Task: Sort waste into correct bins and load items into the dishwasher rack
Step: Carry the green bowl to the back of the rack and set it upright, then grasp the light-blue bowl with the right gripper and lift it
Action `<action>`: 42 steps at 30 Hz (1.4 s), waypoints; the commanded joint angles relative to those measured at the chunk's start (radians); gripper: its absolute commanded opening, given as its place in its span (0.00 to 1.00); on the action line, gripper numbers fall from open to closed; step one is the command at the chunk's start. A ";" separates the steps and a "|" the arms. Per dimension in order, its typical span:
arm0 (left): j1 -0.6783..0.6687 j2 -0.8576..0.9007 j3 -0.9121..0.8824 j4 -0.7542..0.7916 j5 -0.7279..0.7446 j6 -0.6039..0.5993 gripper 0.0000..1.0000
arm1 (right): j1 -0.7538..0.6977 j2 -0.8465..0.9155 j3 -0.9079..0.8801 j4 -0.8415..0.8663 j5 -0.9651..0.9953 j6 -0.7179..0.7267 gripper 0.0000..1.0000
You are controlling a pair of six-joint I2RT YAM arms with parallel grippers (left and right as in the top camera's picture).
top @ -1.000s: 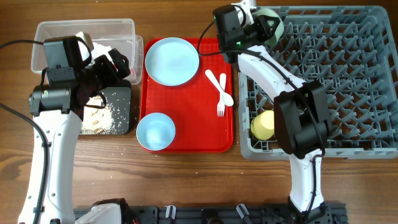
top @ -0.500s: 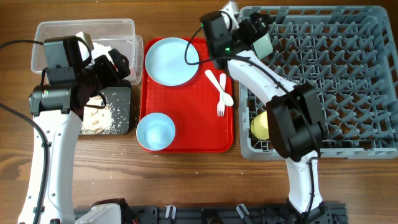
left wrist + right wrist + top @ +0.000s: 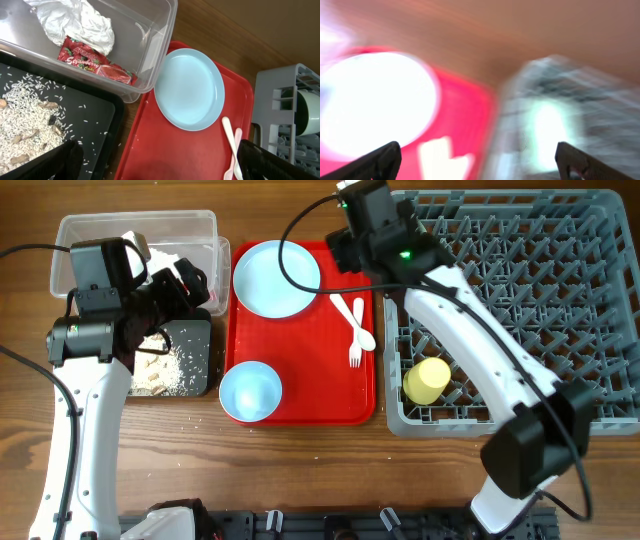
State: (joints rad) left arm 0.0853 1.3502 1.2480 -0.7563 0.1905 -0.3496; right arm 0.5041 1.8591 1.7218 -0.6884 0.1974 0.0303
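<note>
The red tray [image 3: 300, 408] is carrying a light blue plate [image 3: 276, 277], a light blue bowl [image 3: 250, 392] and a white fork [image 3: 354, 352] and spoon [image 3: 364, 336], while a yellow cup [image 3: 427, 380] is showing bright against the grey lattice rack [image 3: 560, 300]. In the clear tub [image 3: 160, 45] a red wrapper [image 3: 95, 65] with white lettering is lying by a white napkin [image 3: 75, 22], and white and beige scraps [image 3: 25, 125] are speckling the black tray [image 3: 100, 125]

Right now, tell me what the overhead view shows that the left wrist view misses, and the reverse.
Only overhead: the light blue bowl at the near end of the red tray, and the yellow cup lying in the dishwasher rack. Only left wrist: the red wrapper beside the napkin in the clear tub, and a pale green bowl in the rack's corner. Both: the light blue plate, the white fork and spoon, the scraps in the black tray.
</note>
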 commanded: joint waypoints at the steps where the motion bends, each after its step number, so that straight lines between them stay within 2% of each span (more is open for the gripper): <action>1: 0.004 0.005 0.016 0.003 -0.006 0.004 1.00 | 0.012 0.037 -0.047 -0.047 -0.608 0.359 0.96; 3: 0.004 0.005 0.016 0.003 -0.006 0.004 1.00 | 0.038 0.058 -0.097 -0.045 -0.648 0.402 0.95; 15: 0.004 0.005 0.016 0.003 -0.006 0.004 1.00 | 0.226 0.159 -0.333 0.071 -0.609 0.494 0.82; 18: 0.004 0.005 0.016 0.003 -0.006 0.004 1.00 | 0.232 0.193 -0.336 0.071 -0.612 0.497 0.71; 22: 0.004 0.005 0.016 0.003 -0.006 0.004 1.00 | 0.227 0.211 -0.336 0.075 -0.617 0.521 0.37; 26: 0.004 0.005 0.016 0.003 -0.006 0.004 1.00 | 0.227 0.211 -0.336 0.092 -0.616 0.529 0.08; 27: 0.004 0.005 0.016 0.003 -0.006 0.004 1.00 | 0.227 0.211 -0.336 0.094 -0.613 0.529 0.04; 32: 0.004 0.005 0.016 0.003 -0.006 0.004 1.00 | 0.214 0.188 -0.325 0.068 -0.612 0.516 0.04; 34: 0.004 0.005 0.016 0.003 -0.006 0.004 1.00 | 0.177 0.127 -0.296 0.005 -0.540 0.476 0.04; 38: 0.004 0.005 0.016 0.003 -0.006 0.004 1.00 | 0.096 -0.057 -0.229 -0.138 -0.196 0.446 0.04; 42: 0.004 0.005 0.016 0.003 -0.006 0.004 1.00 | 0.037 -0.292 -0.216 -0.209 0.278 0.441 0.04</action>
State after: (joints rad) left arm 0.0853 1.3502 1.2480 -0.7559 0.1902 -0.3496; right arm 0.5766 1.7855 1.4559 -0.8654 -0.0074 0.4965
